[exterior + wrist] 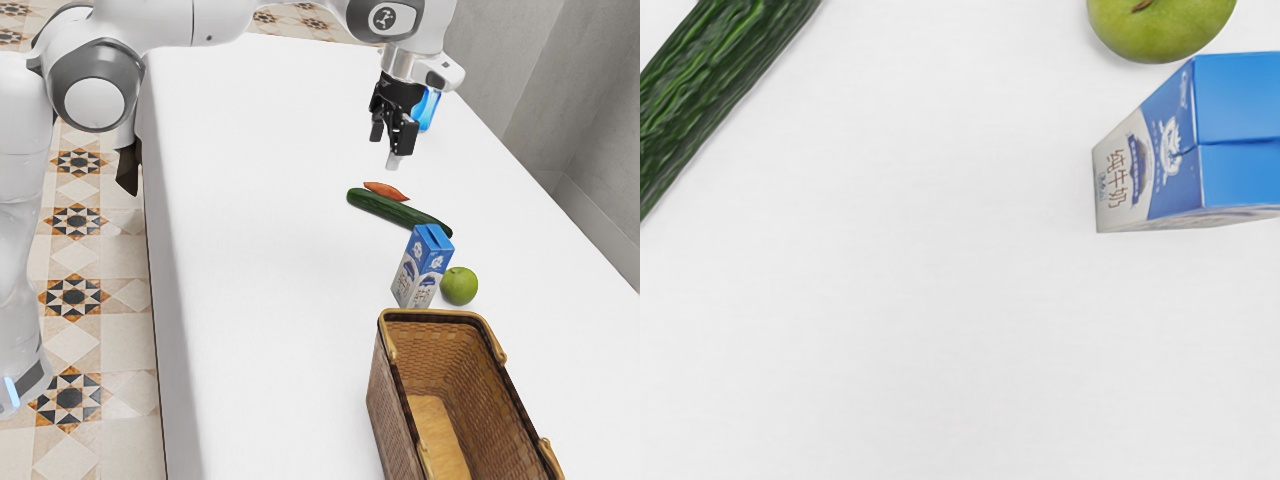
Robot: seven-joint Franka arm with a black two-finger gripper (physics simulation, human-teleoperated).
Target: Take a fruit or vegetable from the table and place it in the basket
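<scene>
In the exterior view I see a boxy blue-and-white milk carton (pixel 420 270) right of centre, a partly hidden, bright blue object (pixel 431 108) upper right, and star-patterned floor tiles (pixel 74 298) at left.

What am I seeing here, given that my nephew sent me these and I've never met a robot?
It's a computer-simulated scene: one robot arm ending in a black two-finger gripper. The exterior view is taken from beside the arm; the wrist view looks down from its hand. On the white table lie a cucumber, a small orange vegetable and a green apple, beside an upright milk carton. A wicker basket stands nearby, and something blue shows behind the gripper. The gripper is open, apparently holding nothing.
</scene>
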